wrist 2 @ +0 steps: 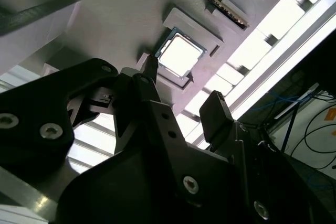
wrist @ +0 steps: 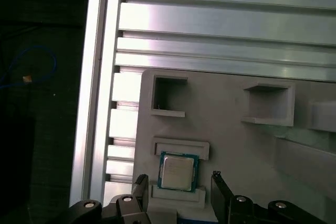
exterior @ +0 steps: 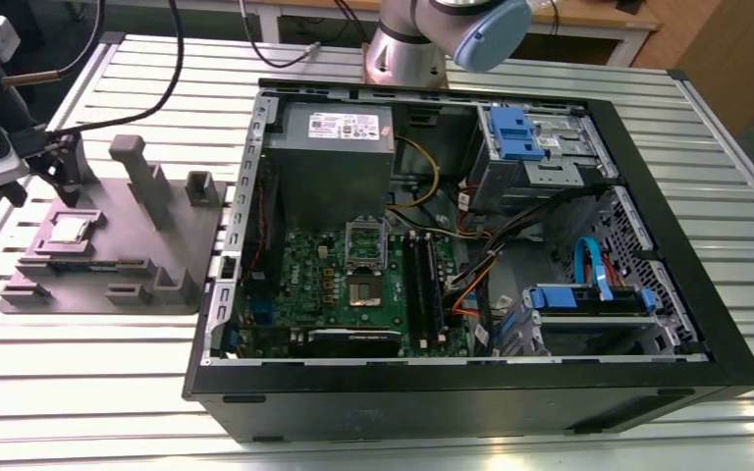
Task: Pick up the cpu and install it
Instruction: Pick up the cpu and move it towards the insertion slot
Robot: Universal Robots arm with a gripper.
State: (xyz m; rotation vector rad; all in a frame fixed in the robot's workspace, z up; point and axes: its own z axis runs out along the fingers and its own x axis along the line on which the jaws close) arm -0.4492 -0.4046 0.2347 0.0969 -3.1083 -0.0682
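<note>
The cpu [exterior: 70, 231] is a small square chip with a shiny metal top. It lies flat in a recess of the grey fixture block [exterior: 129, 257] at the exterior view's left. My gripper [exterior: 43, 188] hangs just above it, open. In the first wrist view the cpu [wrist: 178, 171] sits between the two black fingertips [wrist: 140, 183], with a gap on each side. The second wrist view shows the cpu [wrist 2: 181, 55] a little beyond the open gripper [wrist 2: 184, 85]. Nothing is held.
An open computer case [exterior: 666, 294] lies right of the fixture, with a green motherboard [exterior: 305, 285] and a silver socket frame [exterior: 365, 245] at its middle. A grey power-supply box [exterior: 331, 147], cables and blue drive brackets [exterior: 514, 132] fill the case. Upright pegs [exterior: 134, 172] rise from the fixture.
</note>
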